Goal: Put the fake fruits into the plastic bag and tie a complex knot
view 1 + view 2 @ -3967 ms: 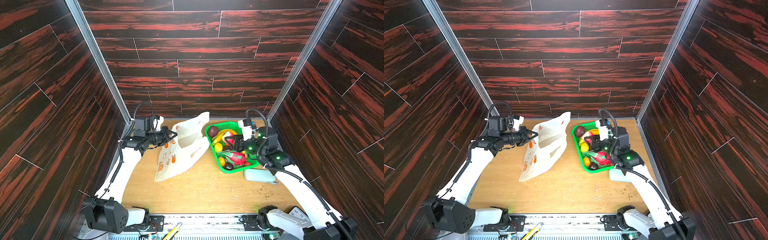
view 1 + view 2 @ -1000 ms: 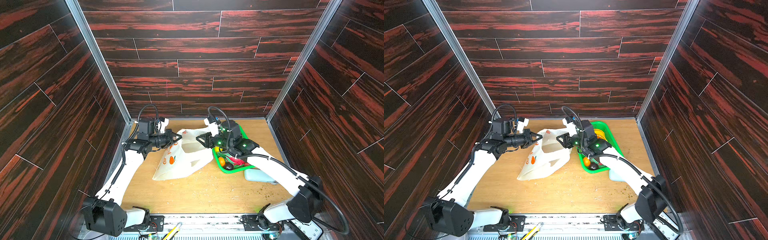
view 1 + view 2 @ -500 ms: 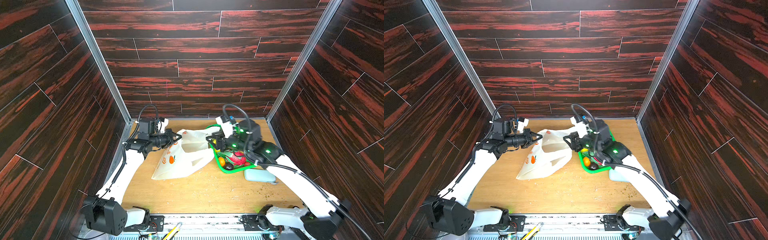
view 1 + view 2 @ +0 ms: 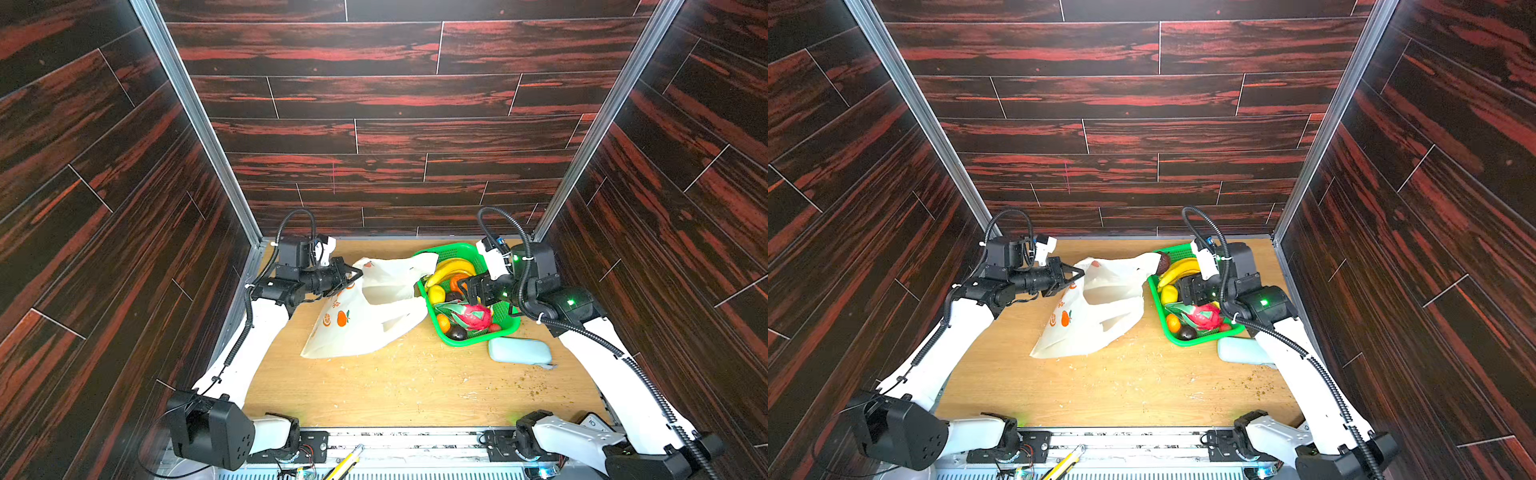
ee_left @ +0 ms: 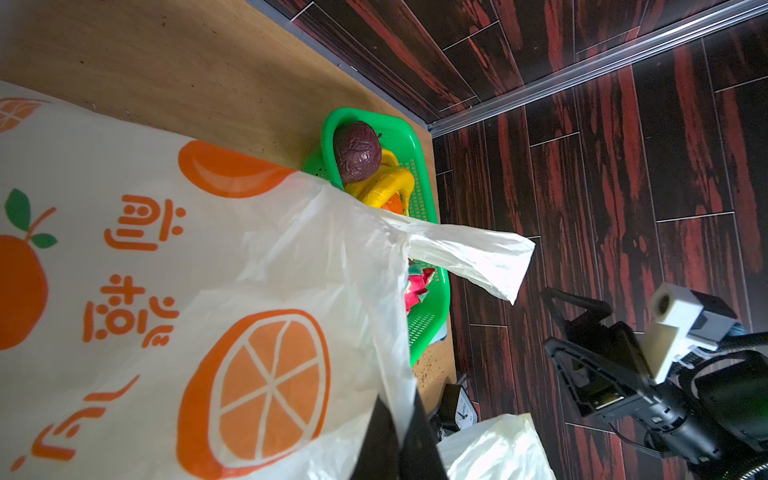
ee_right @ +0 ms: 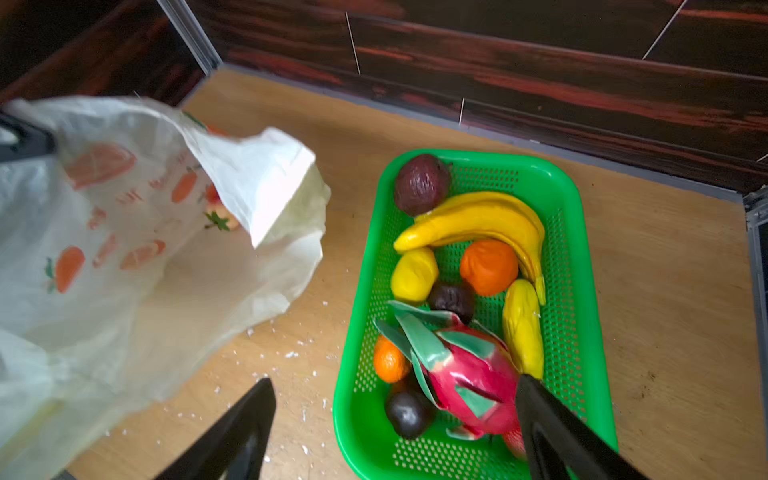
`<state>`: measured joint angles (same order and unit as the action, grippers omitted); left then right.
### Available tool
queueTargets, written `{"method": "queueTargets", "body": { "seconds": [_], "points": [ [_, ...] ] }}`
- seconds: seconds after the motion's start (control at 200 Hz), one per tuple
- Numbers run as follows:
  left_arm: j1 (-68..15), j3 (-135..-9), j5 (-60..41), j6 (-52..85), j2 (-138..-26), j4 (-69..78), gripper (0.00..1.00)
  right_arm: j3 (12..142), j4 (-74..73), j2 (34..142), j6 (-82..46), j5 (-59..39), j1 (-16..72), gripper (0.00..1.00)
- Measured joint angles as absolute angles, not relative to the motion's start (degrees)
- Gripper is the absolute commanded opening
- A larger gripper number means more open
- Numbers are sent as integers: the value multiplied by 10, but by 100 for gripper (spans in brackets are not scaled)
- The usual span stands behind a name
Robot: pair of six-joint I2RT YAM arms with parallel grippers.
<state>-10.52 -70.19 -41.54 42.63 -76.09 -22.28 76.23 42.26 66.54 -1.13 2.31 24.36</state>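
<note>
The cream-white plastic bag (image 4: 374, 328) (image 4: 1092, 328) lies on the wooden table with its mouth facing the basket. My left gripper (image 4: 353, 274) (image 5: 401, 440) is shut on the bag's rim (image 5: 390, 332) and holds it raised. A red strawberry (image 6: 216, 203) shows through the film. My right gripper (image 4: 469, 291) (image 6: 395, 380) hangs open and empty over the fake fruits: bananas (image 6: 478, 220), an orange (image 6: 489, 266), a lemon (image 6: 415, 272), a pink dragon fruit (image 6: 469, 374) and dark purple balls (image 6: 422, 183).
The fruits sit in a green mesh basket (image 4: 446, 248) (image 6: 478, 156) at the back right, touching the bag's loose handle (image 4: 419, 266). A pale blue pouch (image 4: 519, 351) lies just in front of the basket. Crumbs dot the table; dark panel walls close three sides.
My right gripper reached to the bag's mouth and has now drawn back to the right, over the basket, open. The left gripper has kept its hold on the bag's rim.
</note>
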Motion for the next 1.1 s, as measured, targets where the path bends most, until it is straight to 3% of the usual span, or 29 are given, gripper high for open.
{"method": "queueTargets", "body": {
  "seconds": [0.21,0.421,1.097],
  "points": [
    [-105,-702,-407,411,-761,-236,0,711,474,756,69,74,236,95],
    [-105,-702,-402,402,-761,-247,0,632,466,762,140,84,234,97],
    [-105,-702,-399,390,-761,-260,0,641,408,868,283,116,172,97]
  ]
}}
